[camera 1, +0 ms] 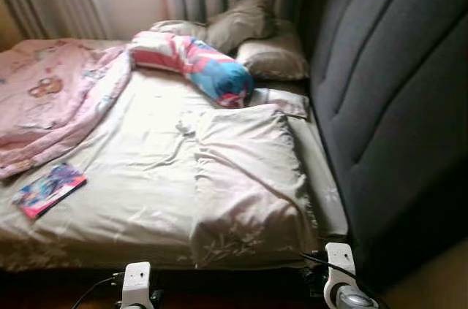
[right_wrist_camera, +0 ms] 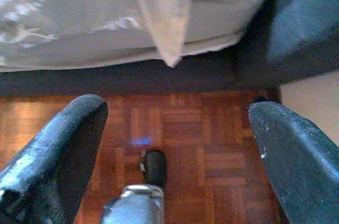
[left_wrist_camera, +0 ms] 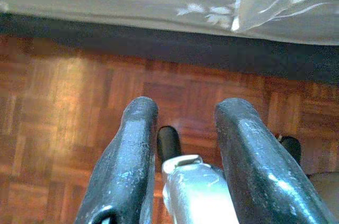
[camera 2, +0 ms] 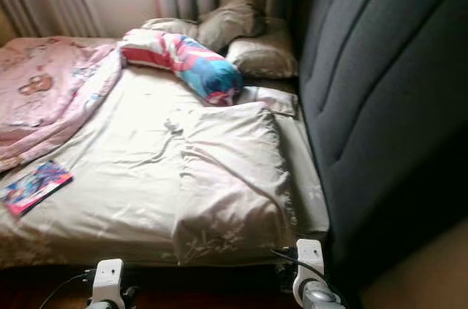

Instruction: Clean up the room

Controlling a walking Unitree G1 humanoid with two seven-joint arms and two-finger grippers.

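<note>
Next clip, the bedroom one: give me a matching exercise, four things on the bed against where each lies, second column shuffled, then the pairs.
Things:
1. book
2. pink blanket
3. striped bolster
4. brown pillow

Places:
A. on top of the pale pillows by the curtains
B. flat near the bed's front left edge
C. bunched over the left side of the bed
D. lying across the bed in front of the pillows

Pairs: 1-B, 2-C, 3-D, 4-A
</note>
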